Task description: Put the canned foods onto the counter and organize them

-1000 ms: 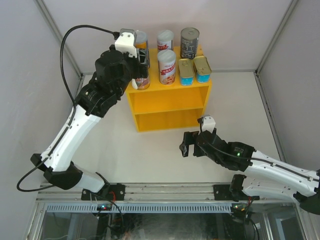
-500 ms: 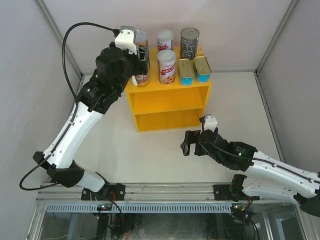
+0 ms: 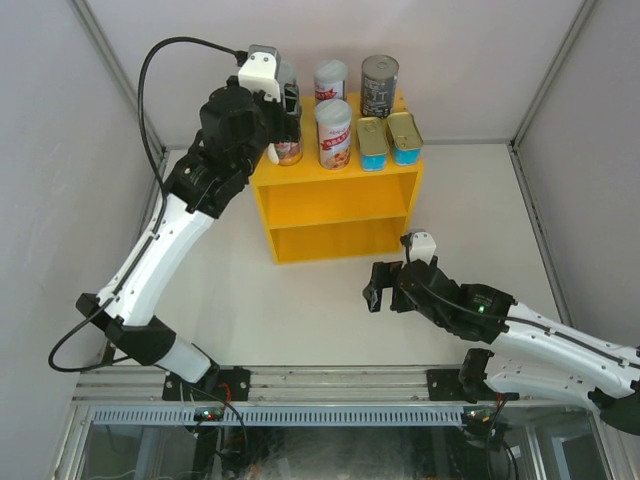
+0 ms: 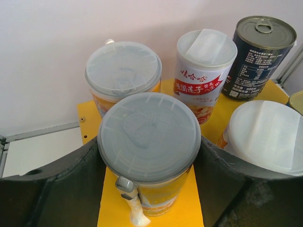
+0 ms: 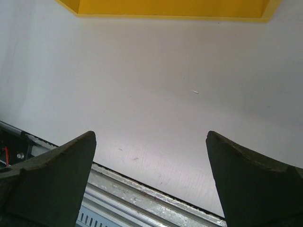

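My left gripper is shut on an orange-blue can with a grey lid and a white spoon on its side. It holds the can at the left front of the yellow counter's top. The can also shows in the top view. A second orange-blue can stands behind it. Two white-red cans, a dark grey can and two teal tins stand on the counter. My right gripper is open and empty over the table.
The counter's two front compartments show nothing inside. White walls enclose the table on three sides. A metal rail runs along the near table edge below my right gripper.
My left gripper has moved slightly toward the back of the counter top with the spoon can in it. The right arm has hardly moved.
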Controlling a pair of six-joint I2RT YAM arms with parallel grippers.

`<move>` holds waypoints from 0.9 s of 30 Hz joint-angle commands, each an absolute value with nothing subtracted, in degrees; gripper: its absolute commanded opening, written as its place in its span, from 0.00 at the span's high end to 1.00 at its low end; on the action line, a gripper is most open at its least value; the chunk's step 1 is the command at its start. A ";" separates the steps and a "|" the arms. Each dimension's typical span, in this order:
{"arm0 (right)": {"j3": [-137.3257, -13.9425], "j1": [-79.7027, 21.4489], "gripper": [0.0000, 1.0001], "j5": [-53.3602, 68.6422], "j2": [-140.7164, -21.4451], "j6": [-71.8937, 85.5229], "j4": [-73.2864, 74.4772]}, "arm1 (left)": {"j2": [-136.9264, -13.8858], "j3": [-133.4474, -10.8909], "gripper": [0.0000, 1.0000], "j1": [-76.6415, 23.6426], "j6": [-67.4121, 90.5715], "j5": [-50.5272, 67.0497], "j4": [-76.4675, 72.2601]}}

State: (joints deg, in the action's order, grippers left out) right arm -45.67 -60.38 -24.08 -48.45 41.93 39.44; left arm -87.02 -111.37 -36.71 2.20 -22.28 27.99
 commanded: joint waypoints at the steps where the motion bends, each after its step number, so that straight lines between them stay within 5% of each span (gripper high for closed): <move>1: -45.66 -59.88 0.02 -24.25 -47.68 41.05 38.67 | -87.08 -117.48 1.00 -35.66 0.78 -20.95 21.35; 27: -45.09 -58.84 0.02 -21.99 -47.24 41.83 37.92 | -80.80 -109.52 1.00 -36.25 2.72 -20.00 21.80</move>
